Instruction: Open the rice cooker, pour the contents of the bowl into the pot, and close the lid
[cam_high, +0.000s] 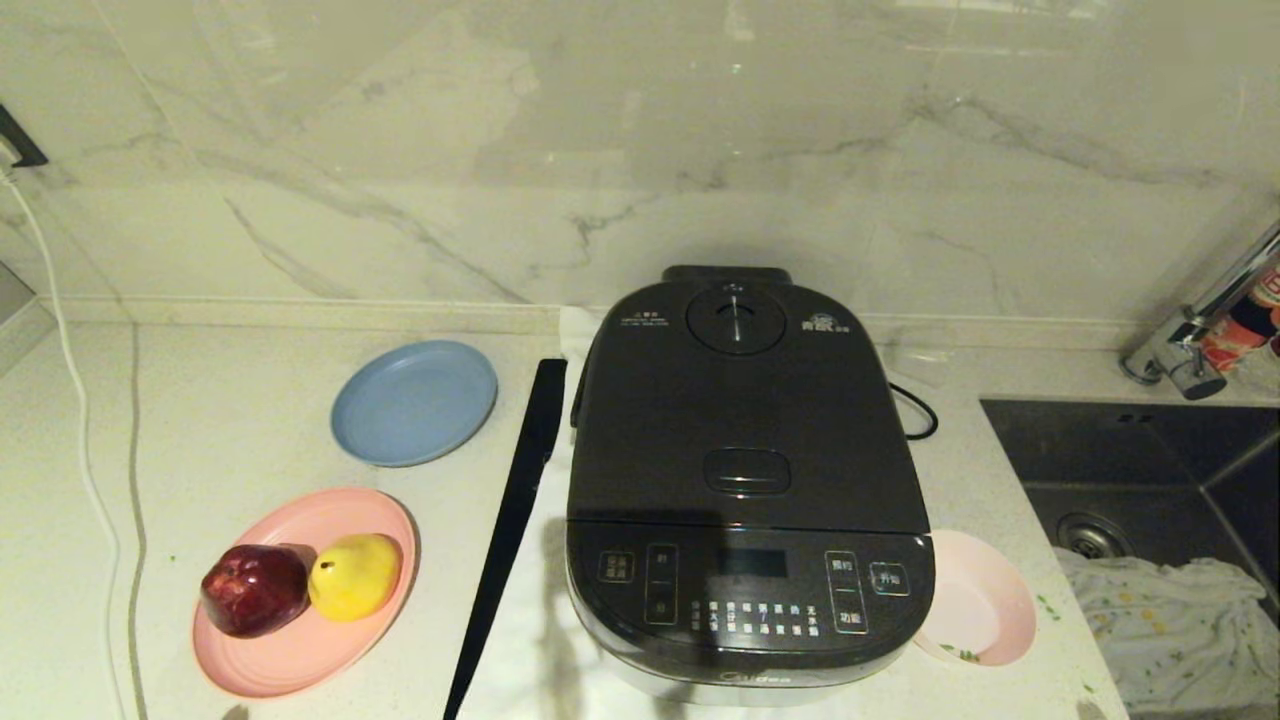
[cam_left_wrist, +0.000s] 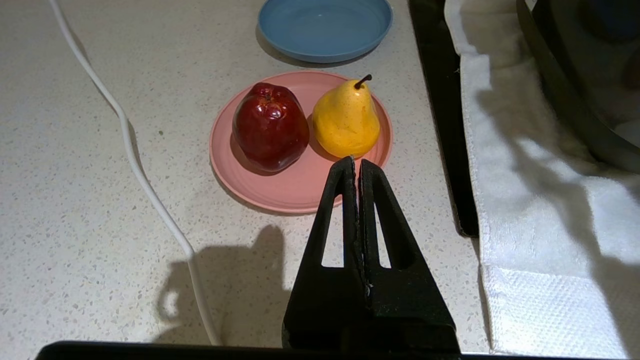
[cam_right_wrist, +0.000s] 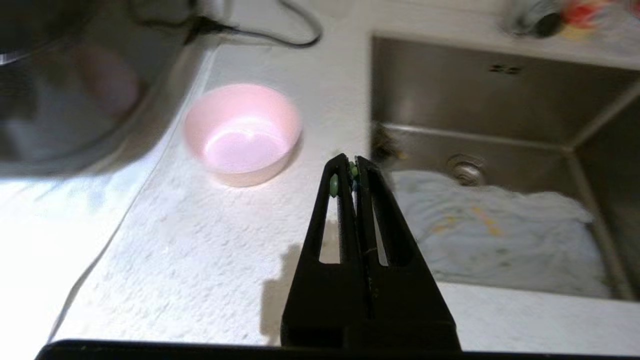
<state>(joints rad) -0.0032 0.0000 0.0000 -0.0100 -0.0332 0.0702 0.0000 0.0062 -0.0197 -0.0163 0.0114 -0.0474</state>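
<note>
Cooker (cam_high: 748, 480) first: it is the big dark grey block with rounded corners and a smooth matte top, and its lid (cam_high: 745, 400) lies flat and shut, so by my reading the task is all but done. What is left is to park well: keep both arms low and clear of the cooker, and don't brush the bowl (cam_high: 975, 610). That bowl, small, round, pale pink and glossy inside, sits just right of the cooker's front corner, nearly empty (a few green bits cling near its rim). Right gripper (cam_right_wrist: 348, 167) hangs over the speckled counter on the cooker's right, near the bowl, fingers pressed together with green specks on the counter behind the tips. Left gripper (cam_left_wrist: 356, 161), also pinched closed and holding nothing, sits off the cooker's left, by the pink plate (cam_left_wrist: 300, 192).
</note>
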